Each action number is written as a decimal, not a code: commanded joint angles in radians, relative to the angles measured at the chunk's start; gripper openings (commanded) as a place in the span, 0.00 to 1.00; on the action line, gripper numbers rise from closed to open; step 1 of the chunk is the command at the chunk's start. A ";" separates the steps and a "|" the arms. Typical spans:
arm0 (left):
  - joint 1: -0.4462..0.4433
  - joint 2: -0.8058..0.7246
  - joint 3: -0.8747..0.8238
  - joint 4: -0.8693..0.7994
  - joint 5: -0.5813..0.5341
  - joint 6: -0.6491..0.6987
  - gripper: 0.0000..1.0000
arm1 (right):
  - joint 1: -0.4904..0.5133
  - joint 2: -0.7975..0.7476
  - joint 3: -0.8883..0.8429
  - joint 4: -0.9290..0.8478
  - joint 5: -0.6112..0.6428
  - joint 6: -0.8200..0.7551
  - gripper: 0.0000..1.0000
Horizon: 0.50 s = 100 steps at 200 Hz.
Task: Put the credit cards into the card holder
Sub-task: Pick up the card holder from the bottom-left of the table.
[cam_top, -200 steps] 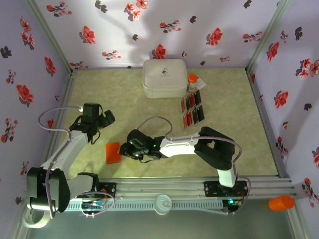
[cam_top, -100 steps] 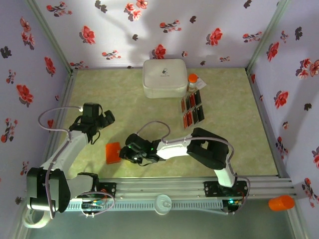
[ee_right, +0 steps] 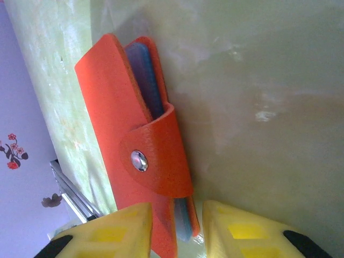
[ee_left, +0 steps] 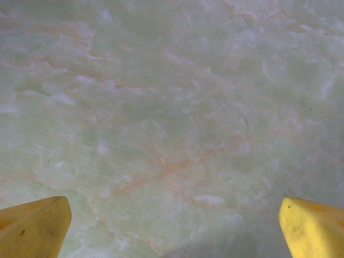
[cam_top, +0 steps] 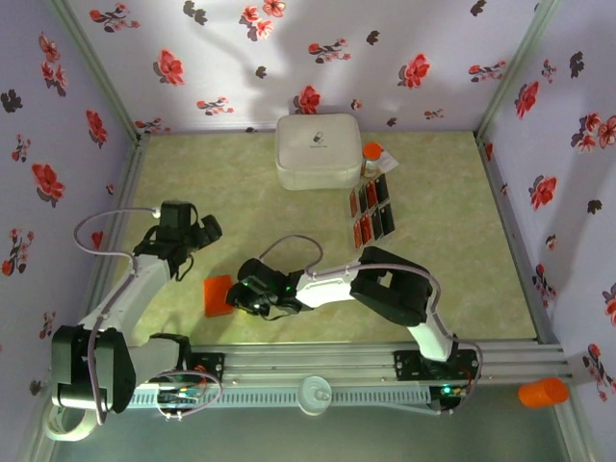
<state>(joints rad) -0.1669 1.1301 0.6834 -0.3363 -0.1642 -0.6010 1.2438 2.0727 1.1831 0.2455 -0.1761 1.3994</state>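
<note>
- The flat, bright orange folding card holder lies near the front left of the pale green marbled table.
- The right gripper has its yellow fingers on either side of the holder's end; whether they clamp it cannot be told.
- The left gripper is spread wide over bare table.
- The thin red and black credit cards lie in rows well apart from the holder, beside the white rounded case.

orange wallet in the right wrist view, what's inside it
The orange wallet is held closed by its snap strap; the edges of blue-grey leaves show between the covers. Whether cards sit among them is hidden.
</note>
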 commanded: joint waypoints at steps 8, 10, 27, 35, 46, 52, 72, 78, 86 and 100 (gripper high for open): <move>0.008 -0.004 -0.013 0.024 0.005 0.012 1.00 | 0.008 0.020 0.040 -0.007 -0.012 0.006 0.27; 0.009 -0.005 -0.014 0.024 0.006 0.011 1.00 | 0.007 0.022 0.040 -0.006 -0.011 0.005 0.27; 0.007 -0.001 -0.016 0.028 0.008 0.009 1.00 | 0.005 0.026 0.044 -0.002 -0.014 0.007 0.22; 0.008 0.001 -0.017 0.031 0.009 0.008 1.00 | 0.003 0.030 0.044 0.003 -0.016 0.007 0.17; 0.008 0.003 -0.020 0.032 0.011 0.007 1.00 | -0.001 0.031 0.040 0.014 -0.018 0.011 0.09; 0.009 0.003 -0.021 0.032 0.011 0.006 1.00 | -0.005 0.032 0.037 0.023 -0.020 0.014 0.04; 0.008 0.006 -0.024 0.035 0.011 0.003 1.00 | -0.016 0.030 0.013 0.061 -0.024 0.024 0.00; 0.008 0.008 -0.024 0.036 0.011 0.001 1.00 | -0.020 0.024 -0.001 0.076 -0.023 0.027 0.00; 0.009 0.008 -0.023 0.036 0.010 0.002 1.00 | -0.027 0.015 -0.021 0.099 -0.022 0.029 0.00; 0.009 0.009 -0.021 0.034 0.009 -0.001 1.00 | -0.046 -0.013 -0.062 0.132 -0.021 0.017 0.00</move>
<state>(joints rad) -0.1661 1.1324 0.6701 -0.3088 -0.1566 -0.6018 1.2282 2.0766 1.1824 0.3122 -0.1967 1.4109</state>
